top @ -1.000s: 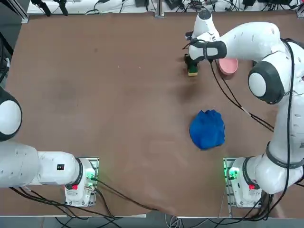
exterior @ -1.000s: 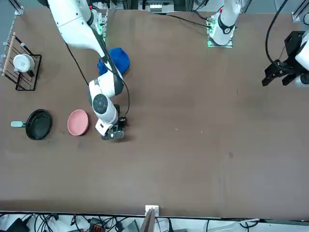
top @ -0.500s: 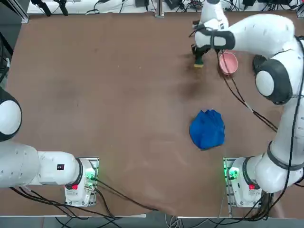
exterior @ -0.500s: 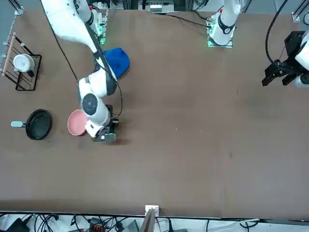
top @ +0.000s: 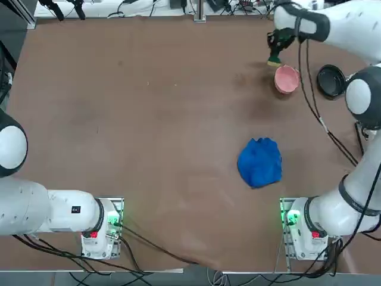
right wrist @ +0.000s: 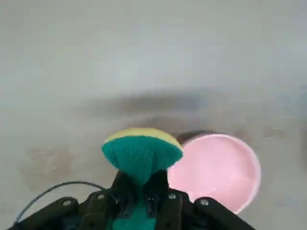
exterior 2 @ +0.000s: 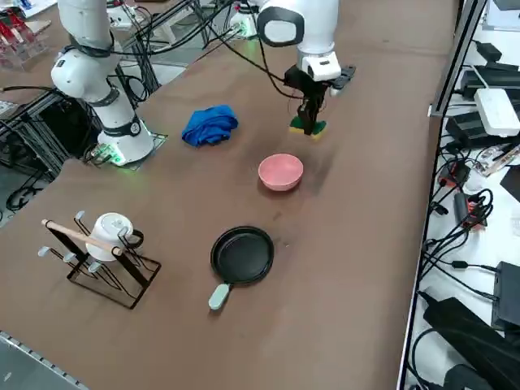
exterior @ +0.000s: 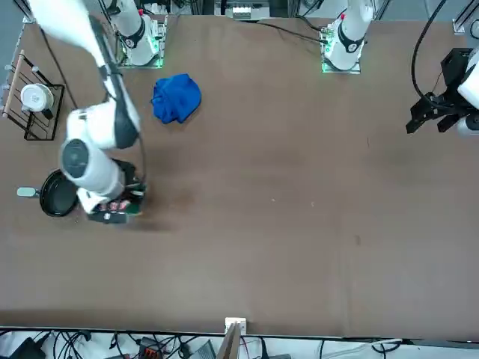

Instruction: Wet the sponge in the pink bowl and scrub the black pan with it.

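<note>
Where table lay before, sponge-pinching claw [exterior 2: 308, 122] now above pink bowl [exterior 2: 280, 172].

One sponge [exterior 2: 308, 126]; one bowl [exterior 2: 280, 172] — one pan [exterior 2: 242, 254]

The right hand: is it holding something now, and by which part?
Yes. The right hand holds the sponge, pinched across its lower half; the free end bulges out above the fingers. It hangs in the air beside the bowl.
</note>
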